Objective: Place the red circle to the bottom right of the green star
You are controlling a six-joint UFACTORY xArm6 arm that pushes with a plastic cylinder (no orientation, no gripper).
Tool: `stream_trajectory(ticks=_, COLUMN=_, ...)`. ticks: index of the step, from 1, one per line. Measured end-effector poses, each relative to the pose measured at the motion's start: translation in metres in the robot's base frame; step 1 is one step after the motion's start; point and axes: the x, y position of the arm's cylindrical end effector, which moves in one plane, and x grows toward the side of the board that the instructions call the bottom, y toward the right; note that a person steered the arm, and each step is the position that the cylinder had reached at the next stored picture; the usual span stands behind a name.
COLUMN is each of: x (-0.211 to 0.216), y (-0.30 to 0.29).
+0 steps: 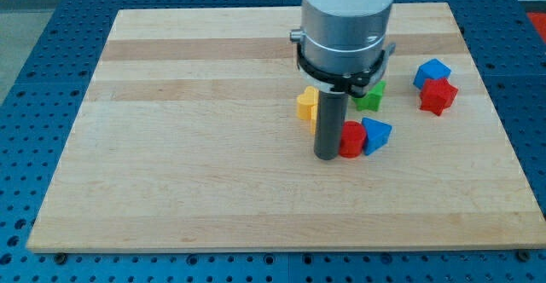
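**Rod tip pressed against the red circle, below the green star**

Camera view: The wooden bench (213, 147) carries seven small blocks, all lying loose on its surface, none inside any container. The arm has no claw, so no spread or pinch can be told; it ends in a dark rod whose lower end, my tip (326, 156), rests on the bench. The tip touches the view's left side of the red circle (351, 140).

The red circle is a short red cylinder standing upright, partly hidden by the rod. It sits below the green star (371, 96) and slightly toward the view's left of it. A blue triangle (376, 135) touches the red circle on the view's right. A yellow heart (306, 105) lies just left of the rod, partly hidden by it. Near the bench's right edge, a blue block (432, 71) touches a red star (438, 95) below it.
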Motion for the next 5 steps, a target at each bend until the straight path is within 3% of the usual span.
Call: stream_trajectory(ticks=5, x=-0.001, y=0.098)
